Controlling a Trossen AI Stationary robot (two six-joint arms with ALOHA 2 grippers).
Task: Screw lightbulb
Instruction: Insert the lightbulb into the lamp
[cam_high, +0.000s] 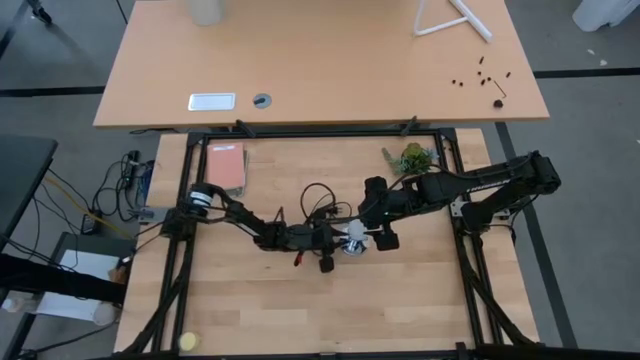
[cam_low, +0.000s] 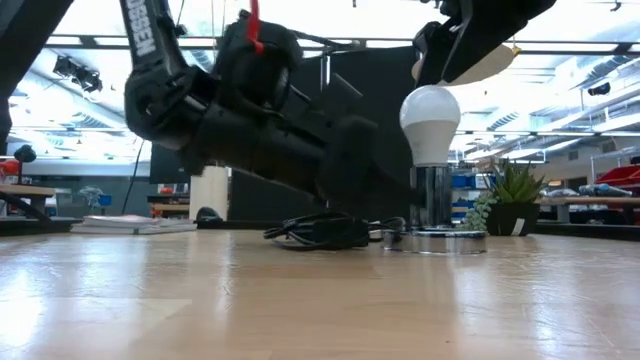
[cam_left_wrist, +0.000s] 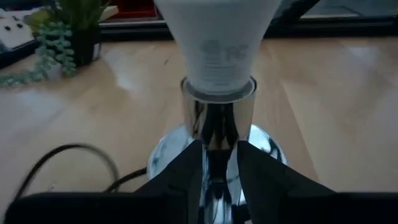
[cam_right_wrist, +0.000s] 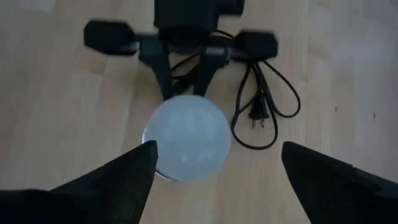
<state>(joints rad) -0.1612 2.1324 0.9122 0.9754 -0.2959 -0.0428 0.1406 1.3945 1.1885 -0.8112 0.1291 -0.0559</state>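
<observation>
The white lightbulb (cam_low: 430, 115) stands upright with its base in the chrome socket stem (cam_low: 432, 198), which rises from the silvery socket disc (cam_low: 436, 241) on the table. My left gripper (cam_left_wrist: 217, 180) reaches in level from the table's left and is shut on the stem below the bulb. My right gripper (cam_right_wrist: 217, 165) hangs above the bulb (cam_right_wrist: 189, 138), pointing down and open wide. Its fingers stand on either side of the bulb without touching it. In the high view the bulb (cam_high: 355, 237) lies between the two arms. My left gripper pinches the socket's chrome stem (cam_left_wrist: 217, 134) between its two fingers (cam_left_wrist: 186, 174), just under the bulb's base. The fingers come level from the table's left and lie across the upright stem. The socket disc rests on the table.
The socket's black cord (cam_right_wrist: 261, 106) with its plug lies coiled beside the socket, on its far-left side (cam_high: 318, 195). A small potted plant (cam_high: 412, 157) stands far right, a reddish book (cam_high: 226, 166) far left, and a yellow ball (cam_high: 188, 342) near the front-left corner.
</observation>
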